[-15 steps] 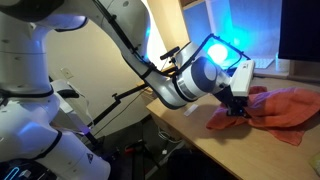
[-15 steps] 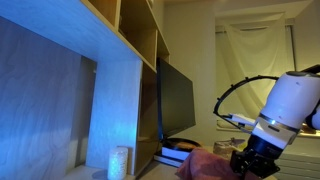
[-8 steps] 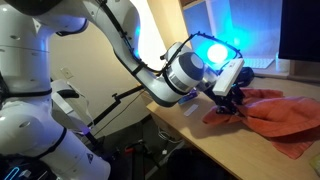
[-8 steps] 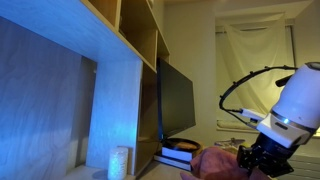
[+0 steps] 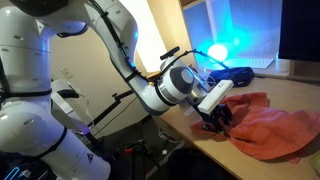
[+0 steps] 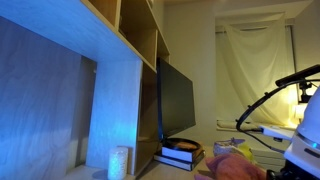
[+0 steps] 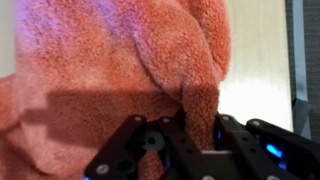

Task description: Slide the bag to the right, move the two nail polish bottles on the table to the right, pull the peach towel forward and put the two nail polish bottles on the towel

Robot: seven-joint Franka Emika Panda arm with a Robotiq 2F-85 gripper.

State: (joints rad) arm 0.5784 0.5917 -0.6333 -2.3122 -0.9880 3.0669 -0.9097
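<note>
The peach towel (image 5: 268, 125) lies bunched up on the surface (image 7: 260, 50), close to the edge nearest the robot. It is soft and fuzzy, with big folds, and it looks pink-orange in the wrist view. The gripper (image 7: 203, 126) is squeezed tight on one fold of the towel. The surface is pale wood. A blue light (image 5: 218, 50) glows behind it. The room has a dark screen (image 6: 176, 100), wooden shelves (image 6: 110, 60) and a pale curtain (image 6: 255, 60).
</note>
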